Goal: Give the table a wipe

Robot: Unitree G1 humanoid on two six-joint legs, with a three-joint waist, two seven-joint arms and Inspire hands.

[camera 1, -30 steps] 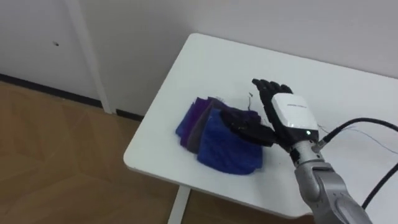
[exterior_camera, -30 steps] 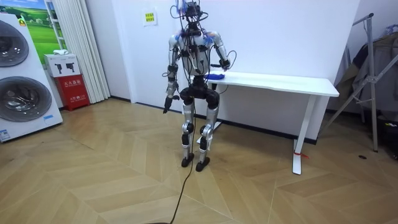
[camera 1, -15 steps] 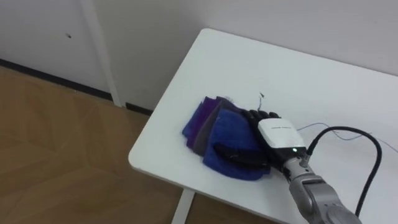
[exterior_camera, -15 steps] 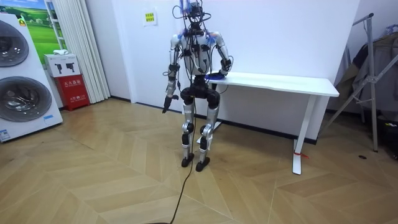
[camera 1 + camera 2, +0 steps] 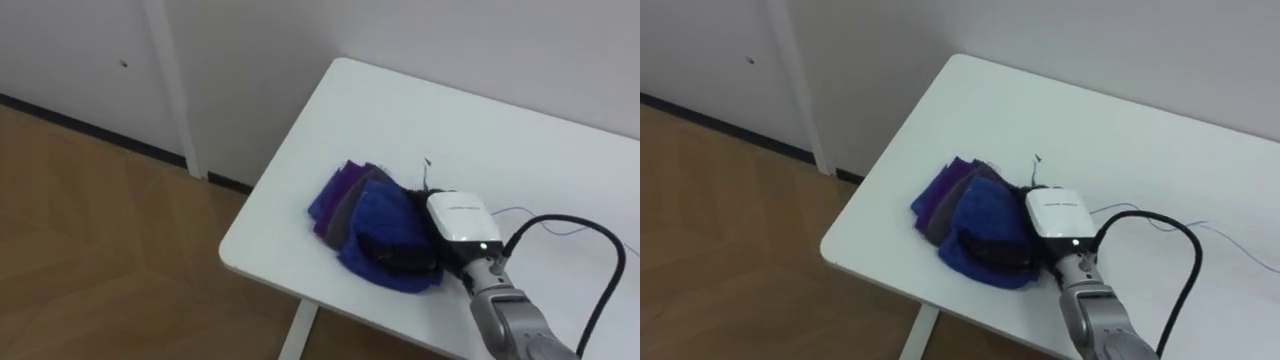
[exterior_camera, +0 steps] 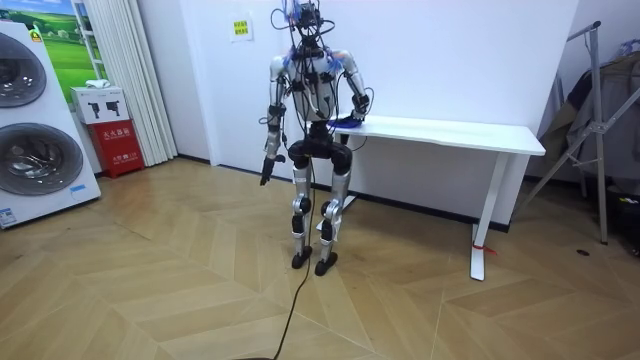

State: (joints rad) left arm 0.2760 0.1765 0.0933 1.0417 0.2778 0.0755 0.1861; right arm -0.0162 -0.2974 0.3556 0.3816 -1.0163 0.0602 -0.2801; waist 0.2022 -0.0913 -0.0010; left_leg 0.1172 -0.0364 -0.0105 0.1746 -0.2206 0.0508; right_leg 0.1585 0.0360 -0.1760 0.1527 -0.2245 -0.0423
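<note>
A blue and purple cloth lies folded near the front left corner of the white table. My right hand rests on the cloth's right side, its fingers still mostly open and its thumb against the blue fabric. In the right eye view the same hand sits on the cloth. From the room view I stand at the table's end, right arm bent over it, while my left hand hangs by my hip.
The table's front edge and left corner are close to the cloth, with wooden floor below. A white wall runs behind the table. A washing machine and a red box stand at the room view's left, a metal rack at its right.
My right hand has come down onto the cloth and is just starting to close. The eye view has shifted slightly.
</note>
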